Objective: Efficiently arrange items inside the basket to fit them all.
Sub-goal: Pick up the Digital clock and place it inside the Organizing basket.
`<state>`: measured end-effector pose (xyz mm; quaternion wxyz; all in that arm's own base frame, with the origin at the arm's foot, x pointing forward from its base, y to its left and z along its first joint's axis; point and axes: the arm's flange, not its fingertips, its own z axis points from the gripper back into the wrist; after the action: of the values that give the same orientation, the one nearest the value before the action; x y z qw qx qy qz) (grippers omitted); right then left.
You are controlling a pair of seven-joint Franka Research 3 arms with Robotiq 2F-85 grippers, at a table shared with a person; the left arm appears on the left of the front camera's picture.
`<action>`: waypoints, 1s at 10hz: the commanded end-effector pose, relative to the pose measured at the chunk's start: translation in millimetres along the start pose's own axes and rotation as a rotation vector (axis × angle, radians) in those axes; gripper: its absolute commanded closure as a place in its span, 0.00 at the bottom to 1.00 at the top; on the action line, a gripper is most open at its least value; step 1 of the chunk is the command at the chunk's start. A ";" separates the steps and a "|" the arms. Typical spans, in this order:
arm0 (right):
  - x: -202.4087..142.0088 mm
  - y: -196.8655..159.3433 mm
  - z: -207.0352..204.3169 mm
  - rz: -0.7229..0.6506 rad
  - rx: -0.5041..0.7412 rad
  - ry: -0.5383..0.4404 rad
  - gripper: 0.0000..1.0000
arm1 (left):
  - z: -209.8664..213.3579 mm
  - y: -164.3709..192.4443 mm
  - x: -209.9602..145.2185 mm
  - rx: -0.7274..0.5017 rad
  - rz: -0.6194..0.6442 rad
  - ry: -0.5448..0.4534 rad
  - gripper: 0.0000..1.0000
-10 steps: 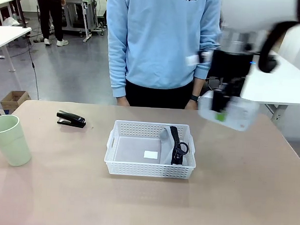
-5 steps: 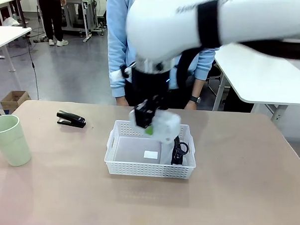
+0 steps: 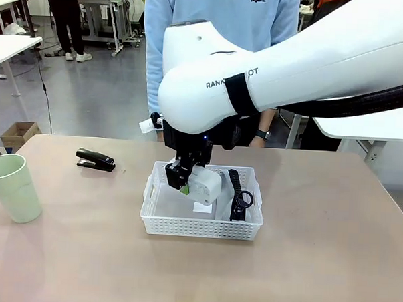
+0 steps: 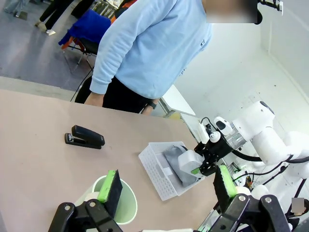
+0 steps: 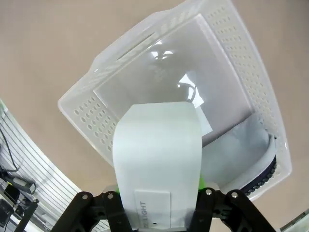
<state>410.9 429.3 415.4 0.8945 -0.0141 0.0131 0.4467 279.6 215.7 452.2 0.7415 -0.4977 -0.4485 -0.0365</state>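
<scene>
Five items here, going left to right. The cup stands upright at the far left edge of the table, well apart from everything else. In the left wrist view, the left gripper hangs over that cup with its green pads spread wide and nothing between them.

Next over, the stapler lies flat on the table between the cup and the basket, touching neither.

The basket sits mid-table, right in front of a person in a light blue sweatshirt standing at the far side. The right arm reaches across the middle, and the right gripper is pinching one end of the power strip. The strip is tilted and hangs down into the left-middle part of the basket, roughly at rim height. I can't tell if its lower end touches the floor. In the right wrist view the strip runs up from between the fingers, over the bare left part of the basket floor, where there's a small white sticker.

The pouch is already in the basket, along its right end, with its black strap at its side. The hanging strip is just beside it, and whether they touch I can't say.
</scene>
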 end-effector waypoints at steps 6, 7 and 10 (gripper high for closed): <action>8.6 -6.3 -17.2 0.024 0.023 -0.032 0.46 | -0.8 -0.3 1.4 -0.012 -0.017 -0.020 0.00; 16.5 -12.3 -36.1 0.026 0.033 -0.055 0.46 | -0.8 -0.3 1.4 -0.012 -0.017 -0.020 0.00; 25.1 -16.8 -74.1 0.042 0.055 -0.100 0.46 | -0.8 -0.3 1.4 -0.012 -0.017 -0.020 0.00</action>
<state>441.0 441.8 340.8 0.8932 0.0286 -0.0046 0.4486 279.6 215.8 452.1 0.7415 -0.4976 -0.4486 -0.0366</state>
